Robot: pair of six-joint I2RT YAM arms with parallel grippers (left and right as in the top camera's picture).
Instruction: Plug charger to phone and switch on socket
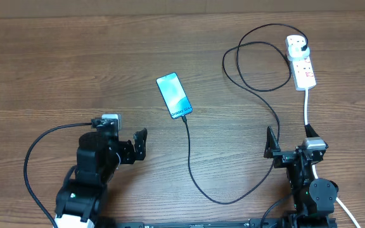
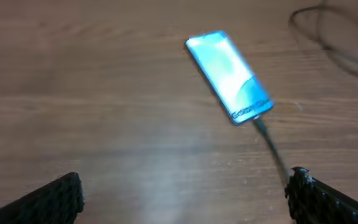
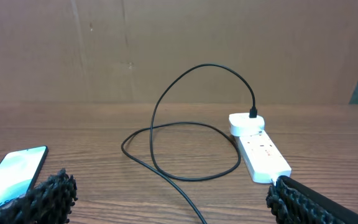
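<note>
The phone (image 1: pixel 174 95) lies flat mid-table with its teal screen lit; it also shows in the left wrist view (image 2: pixel 229 78) and at the left edge of the right wrist view (image 3: pixel 11 177). The charger cable (image 1: pixel 192 171) meets the phone's lower edge (image 2: pixel 260 123), curves across the table and loops (image 3: pixel 185 124) to a white adapter on the socket (image 1: pixel 303 68). The socket also shows in the right wrist view (image 3: pixel 263 155). My left gripper (image 1: pixel 138 144) is open and empty, near of the phone (image 2: pixel 182 199). My right gripper (image 1: pixel 291 149) is open and empty, near of the socket (image 3: pixel 173 202).
The socket's thick white lead (image 1: pixel 307 111) runs toward me past the right arm. A brown cardboard wall (image 3: pixel 179 43) stands behind the table's far edge. The wooden table (image 1: pixel 56 69) stretches bare to the left.
</note>
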